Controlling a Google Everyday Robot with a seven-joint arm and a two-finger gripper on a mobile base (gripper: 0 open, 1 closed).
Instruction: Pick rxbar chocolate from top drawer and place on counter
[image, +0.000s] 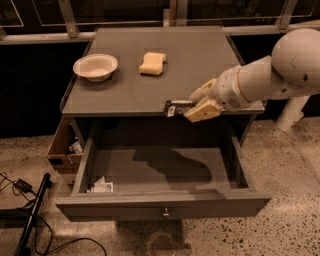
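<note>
**Bar at the counter's lip, not yet safely over it**

The gripper (189, 108) hangs just in front of the counter's (200, 55) front edge, right of centre, above the open top drawer (125, 207). Its fingers are closed on one end of the rxbar chocolate (174, 108), which sticks out to the left, roughly level with the edge.

The main risk, as I judge it, is that lip. The bar sits about at tabletop height, so pushing forward without more lift could knock its free end against the front edge or the thin raised rim. That could twist it in the grip or strip it out. Letting go here would be just as bad, since the bar looks to be over the edge line rather than well over the surface and could tumble back into the drawer. The hold on one end alone also leaves the bar free to pivot.

Little else stands in the way. A white bowl (95, 66) and a yellow sponge (152, 63) sit toward the back of the counter, well apart from the gripper, with bare surface between them. White paper packets (102, 187) lie in the drawer's front left corner. A brown cardboard box (61, 148) sits beside the cabinet on the left — neither is near the bar's likely path.
</note>
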